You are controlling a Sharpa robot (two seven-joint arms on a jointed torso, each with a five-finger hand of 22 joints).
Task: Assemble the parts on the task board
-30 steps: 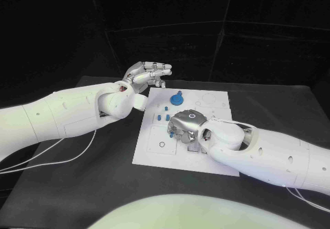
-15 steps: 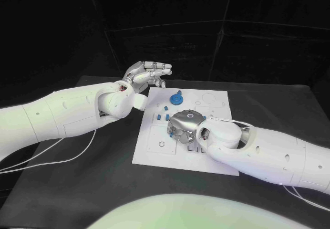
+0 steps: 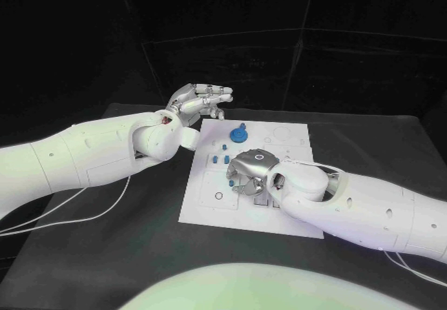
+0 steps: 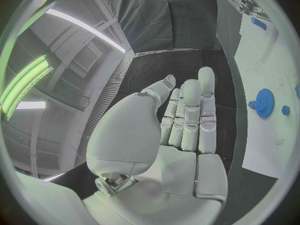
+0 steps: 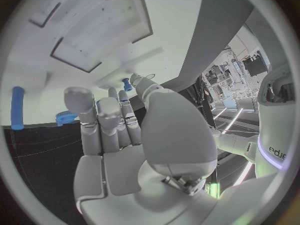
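flat white task board [image 3: 210, 213], round toothed blue gear [image 3: 239, 135], left hand [image 3: 197, 101] released, right hand [image 3: 250, 173] covering board middle, grasp unclear

No readable text — none on the task board [image 3: 210, 200] or parts.

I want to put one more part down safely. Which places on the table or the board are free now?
Free: the black table between the task board and the left arm, and the table beyond the board's right edge. On the board, the near-left corner is bare. Crowded: the board's middle, where the right hand hangs over it beside small blue parts, and the far part, around the blue gear.
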